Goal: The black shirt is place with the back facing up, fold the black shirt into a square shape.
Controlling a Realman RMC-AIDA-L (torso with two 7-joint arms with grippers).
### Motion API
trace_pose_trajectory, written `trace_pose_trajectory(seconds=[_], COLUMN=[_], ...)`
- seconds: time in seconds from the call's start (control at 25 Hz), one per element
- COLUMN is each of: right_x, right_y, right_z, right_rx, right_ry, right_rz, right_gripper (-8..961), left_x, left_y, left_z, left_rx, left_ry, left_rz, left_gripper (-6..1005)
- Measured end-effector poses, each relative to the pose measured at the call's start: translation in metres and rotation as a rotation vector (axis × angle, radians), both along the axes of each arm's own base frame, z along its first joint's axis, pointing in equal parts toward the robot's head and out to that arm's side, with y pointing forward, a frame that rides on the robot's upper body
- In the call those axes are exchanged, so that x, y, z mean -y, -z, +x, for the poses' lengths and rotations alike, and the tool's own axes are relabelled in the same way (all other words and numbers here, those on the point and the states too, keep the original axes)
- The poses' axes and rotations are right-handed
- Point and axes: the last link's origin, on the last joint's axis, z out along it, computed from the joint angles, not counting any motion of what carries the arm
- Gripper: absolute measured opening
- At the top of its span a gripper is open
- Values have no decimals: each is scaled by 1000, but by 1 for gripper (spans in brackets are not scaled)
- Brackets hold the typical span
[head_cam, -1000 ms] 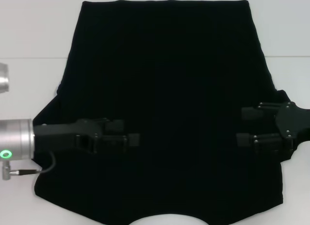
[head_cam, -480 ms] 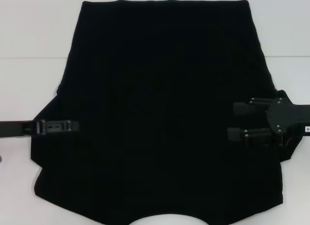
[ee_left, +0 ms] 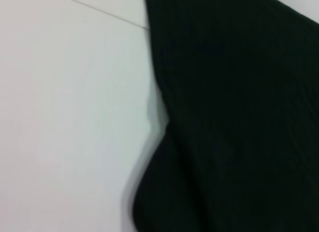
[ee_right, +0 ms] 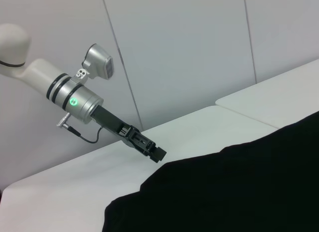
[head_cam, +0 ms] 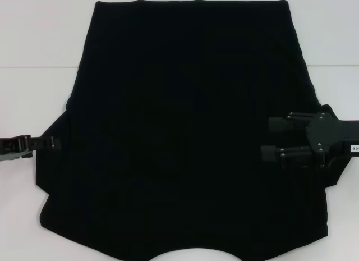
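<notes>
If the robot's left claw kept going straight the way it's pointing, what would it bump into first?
Probably the black shirt. In the head view the left gripper points inward at the shirt's left sleeve edge. The right wrist view shows it angled down just above that edge, so it would likely meet the cloth first, though depth is unclear.

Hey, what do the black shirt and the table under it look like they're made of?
The black shirt looks like soft matte knit cloth, probably cotton: fine ribbed lines show in the left wrist view and its edges curve limply. The table looks like a smooth, hard white panel, perhaps laminate, with a thin seam line across it.
</notes>
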Motion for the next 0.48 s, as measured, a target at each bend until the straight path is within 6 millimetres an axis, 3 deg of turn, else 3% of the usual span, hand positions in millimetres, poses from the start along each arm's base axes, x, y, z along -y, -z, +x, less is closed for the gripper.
trace_pose_trajectory(seconds=[0.48], right_x=[-1], right_y=[-1], right_z=[0], right_rx=[4], right_ry=[-1], right_rz=[5], right_gripper=[881], left_x=[3], left_y=[12], left_z=[-9], left_rx=[-8], left_ry=[-55], left_rz=[-18], left_gripper=[885])
